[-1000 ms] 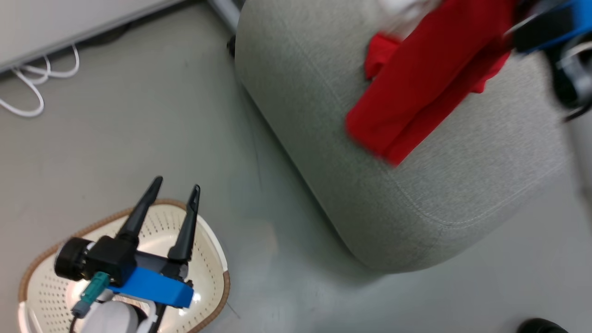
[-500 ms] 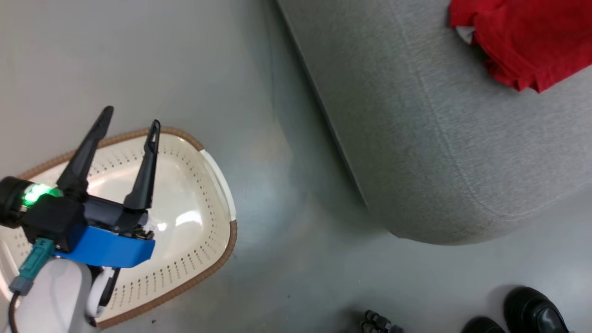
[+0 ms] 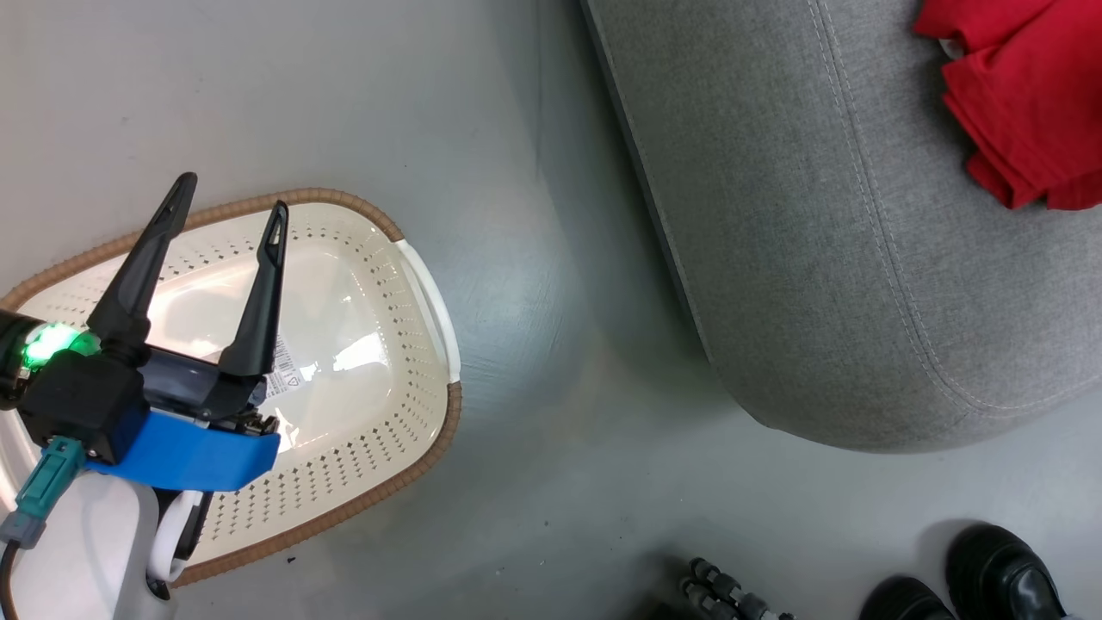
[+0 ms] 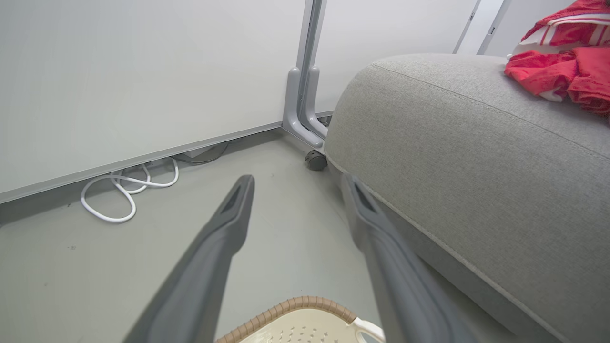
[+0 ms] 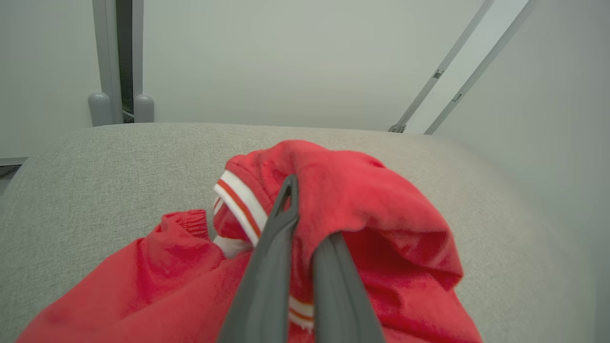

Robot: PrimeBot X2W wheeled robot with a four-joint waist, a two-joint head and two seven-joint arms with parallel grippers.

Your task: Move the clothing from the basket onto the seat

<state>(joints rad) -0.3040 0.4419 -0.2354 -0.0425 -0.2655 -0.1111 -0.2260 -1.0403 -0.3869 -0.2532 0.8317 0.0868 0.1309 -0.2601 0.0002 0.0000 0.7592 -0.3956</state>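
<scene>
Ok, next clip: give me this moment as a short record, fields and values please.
basket: on the floor, no clothing seen inside
clothing: crumpled on the seat
left gripper: open, above the basket
right gripper: shut on the clothing, over the seat
person: black shoes on the floor beside the seat

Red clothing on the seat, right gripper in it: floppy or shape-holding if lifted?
Probably floppy: the clothing drapes over the right gripper and lies in crumpled folds on the seat. Likely light for its size, since it looks like thin fabric. The loose parts may hang down and drag across the seat when lifted.
</scene>
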